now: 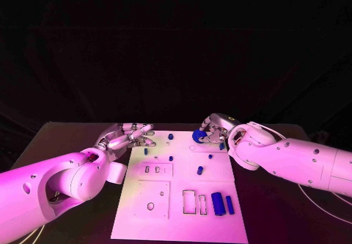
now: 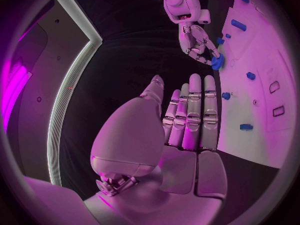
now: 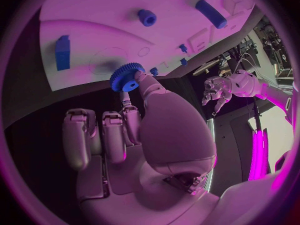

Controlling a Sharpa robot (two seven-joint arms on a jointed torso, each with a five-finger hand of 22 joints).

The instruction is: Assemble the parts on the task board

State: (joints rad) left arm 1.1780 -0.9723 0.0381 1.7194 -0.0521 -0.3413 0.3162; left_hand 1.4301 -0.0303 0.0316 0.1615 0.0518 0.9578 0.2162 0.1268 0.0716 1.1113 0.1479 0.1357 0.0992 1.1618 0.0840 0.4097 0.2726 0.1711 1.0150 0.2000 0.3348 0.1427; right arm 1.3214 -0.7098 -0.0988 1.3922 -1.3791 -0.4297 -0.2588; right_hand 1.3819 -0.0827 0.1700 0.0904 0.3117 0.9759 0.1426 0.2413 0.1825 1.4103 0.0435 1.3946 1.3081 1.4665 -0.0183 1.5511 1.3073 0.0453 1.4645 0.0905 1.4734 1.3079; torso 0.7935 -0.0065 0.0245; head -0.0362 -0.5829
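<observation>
Holding a blue gear between thumb and a finger, the right hand sits over the far right part of the task board. In the right wrist view the gear shows a toothed rim and a round hub, pinched at the fingertips just beside the board's far edge; whether it touches the board cannot be told.

The left hand lies at the far left corner of the board, holding nothing. In the left wrist view its fingers are straight and close side by side, with the thumb set apart.

The task board lies flat on the black counter, between the two arms. Two blue cylinders lie side by side near the board's near right corner, next to two narrow rectangular slots. Several small blue pegs stand or lie across the far half of the board, well apart from each other. A blue block stands on the board near the gear, and a short blue bushing and a longer blue cylinder lie farther off.
</observation>
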